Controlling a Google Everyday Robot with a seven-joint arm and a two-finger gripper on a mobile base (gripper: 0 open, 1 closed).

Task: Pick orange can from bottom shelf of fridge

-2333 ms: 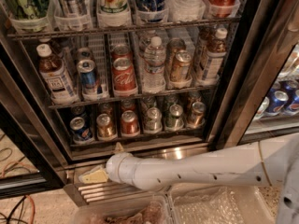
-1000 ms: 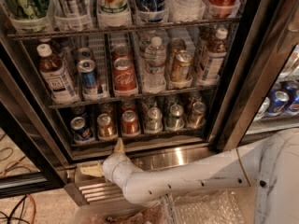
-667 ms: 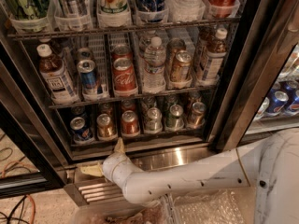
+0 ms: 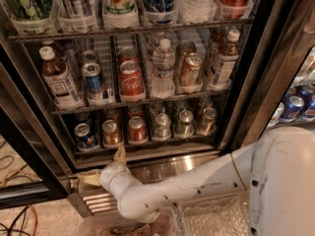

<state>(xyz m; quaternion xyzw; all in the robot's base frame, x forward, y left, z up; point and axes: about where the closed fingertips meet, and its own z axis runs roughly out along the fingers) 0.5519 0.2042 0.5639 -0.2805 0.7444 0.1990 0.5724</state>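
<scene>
Gripper (image 4: 102, 164) just below orange can (image 4: 111, 132), itself second from left on bottom shelf (image 4: 162, 143) of fridge (image 4: 248, 77), fingers (image 4: 119, 155) spread apart, gripping nothing.

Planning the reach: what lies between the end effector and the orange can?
Camera view: only the bottom shelf's front edge; the open end effector sits below the orange can.
</scene>
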